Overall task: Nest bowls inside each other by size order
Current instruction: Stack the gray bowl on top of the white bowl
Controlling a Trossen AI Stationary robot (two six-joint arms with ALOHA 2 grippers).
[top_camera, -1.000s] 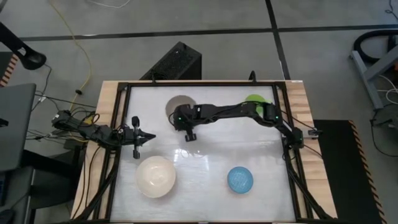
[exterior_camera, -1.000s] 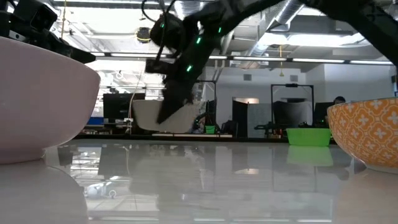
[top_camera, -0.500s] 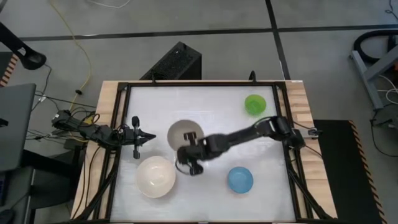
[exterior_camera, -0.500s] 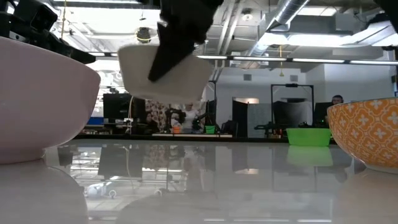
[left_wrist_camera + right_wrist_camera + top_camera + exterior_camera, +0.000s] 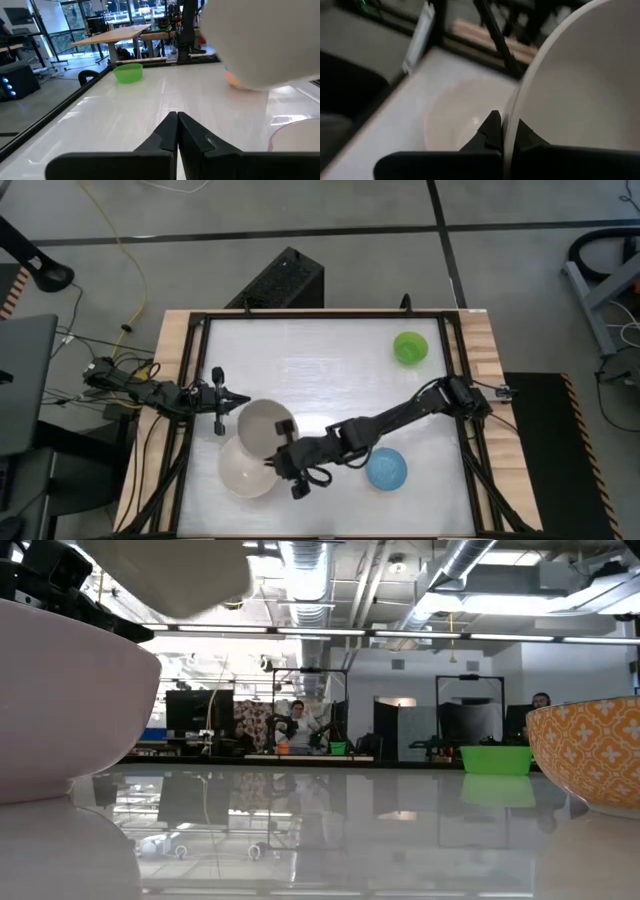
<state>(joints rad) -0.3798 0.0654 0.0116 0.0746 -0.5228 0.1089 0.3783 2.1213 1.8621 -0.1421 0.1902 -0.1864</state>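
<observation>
My right gripper (image 5: 286,452) is shut on the beige-grey bowl (image 5: 264,425), held in the air over the far edge of the cream-white bowl (image 5: 243,471), which stands on its base at the near left. The beige-grey bowl also shows at the top of the low view (image 5: 170,575). The light blue bowl (image 5: 386,468) stands at the near right and the green bowl (image 5: 410,347) at the far right. My left gripper (image 5: 240,398) is shut and empty, just left of the held bowl. My right gripper pinches the beige-grey bowl's rim (image 5: 514,117) on the bowl's near right side, one finger (image 5: 491,131) outside the wall and one (image 5: 526,136) inside. The fingers come from the table's near right. The bowl is lifted clear, open side up, above the cream-white bowl (image 5: 462,115).
The table is bounded by a black frame (image 5: 195,380) with wooden side boards. My left arm lies along the left edge, close to the held bowl. Open white tabletop (image 5: 330,380) lies in the middle and far part.
My right gripper has carried the beige-grey bowl from the table's far middle toward the near left, lifting it higher. The bowl now hangs over the cream-white bowl's far edge. The other bowls have stayed in place.
</observation>
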